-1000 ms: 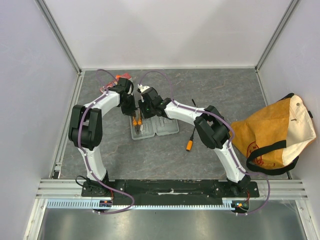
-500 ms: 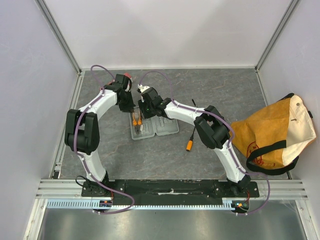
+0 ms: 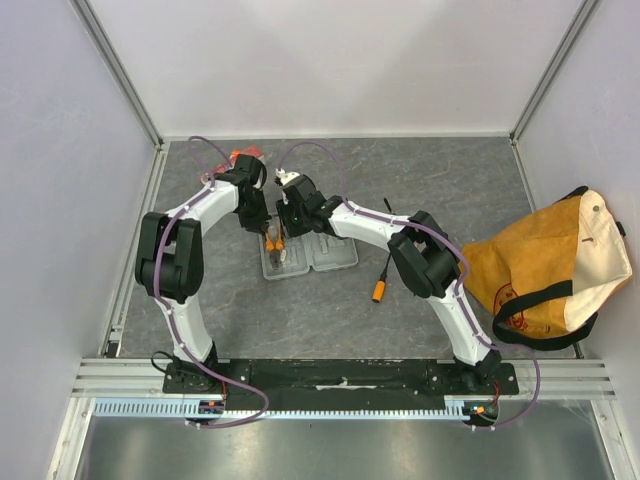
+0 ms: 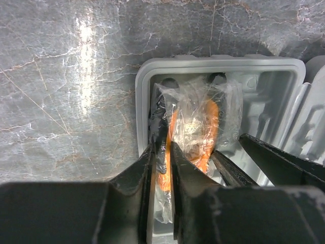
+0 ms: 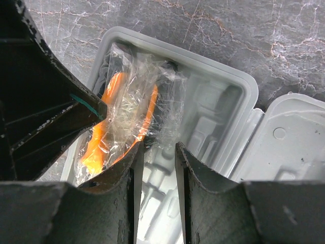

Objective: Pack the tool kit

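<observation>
A: So, how to seat it well?
B: The grey case [image 3: 335,255] lies open mid-frame. The left gripper [image 4: 162,152] straddles the wrapped tool [image 4: 195,127] in the case's left tray, jaws narrow; whether it grips, I cannot tell. The right gripper [image 5: 156,152], narrow and empty, could press the wrap flat.
A: Overhead?
B: Only there: the loose screwdriver [image 3: 380,290], right of the case.

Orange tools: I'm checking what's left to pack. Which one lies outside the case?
The orange-handled tool with a black shaft, on the table right of the grey case; the plastic-wrapped tool lies in the case's left half.
</observation>
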